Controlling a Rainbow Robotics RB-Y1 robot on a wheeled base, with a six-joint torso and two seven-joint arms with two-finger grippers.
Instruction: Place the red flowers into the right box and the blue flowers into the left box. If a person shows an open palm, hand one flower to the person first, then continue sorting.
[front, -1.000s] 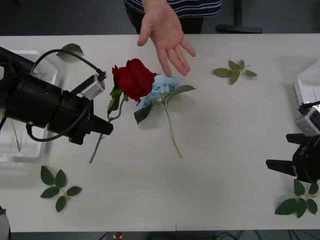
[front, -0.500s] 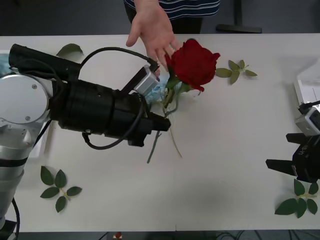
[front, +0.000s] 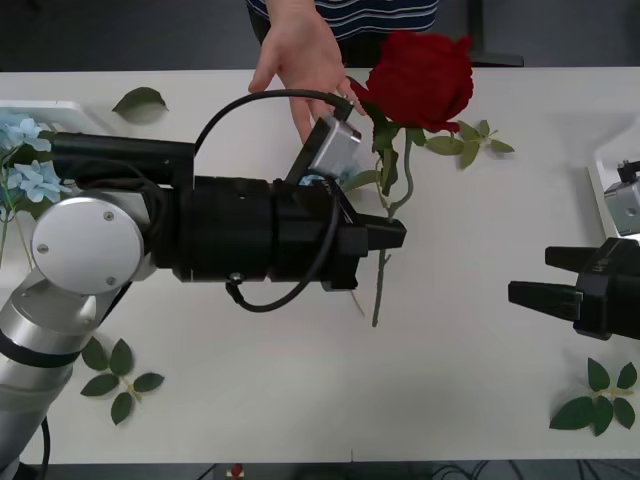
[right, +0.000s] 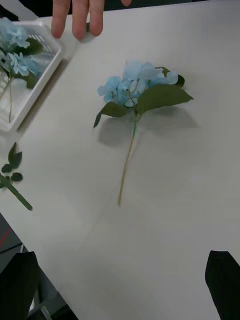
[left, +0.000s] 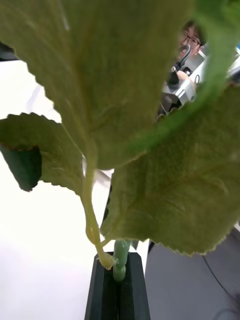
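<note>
- Your left hand (front: 392, 234) is gripping the rose (front: 420, 78) by its stem, holding it aloft beside the person's palm (front: 300, 62).
- Your right hand (front: 530, 294) is hovering spread apart over the tabletop (front: 470, 400).
- One blue flower (right: 140, 87) is lying mid-tabletop.

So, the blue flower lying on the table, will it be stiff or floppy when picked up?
The blue flower is probably light. Its thin stem would likely bend, and the bulky head may droop sideways. A grip nearer the leaves seems steadier.
</note>
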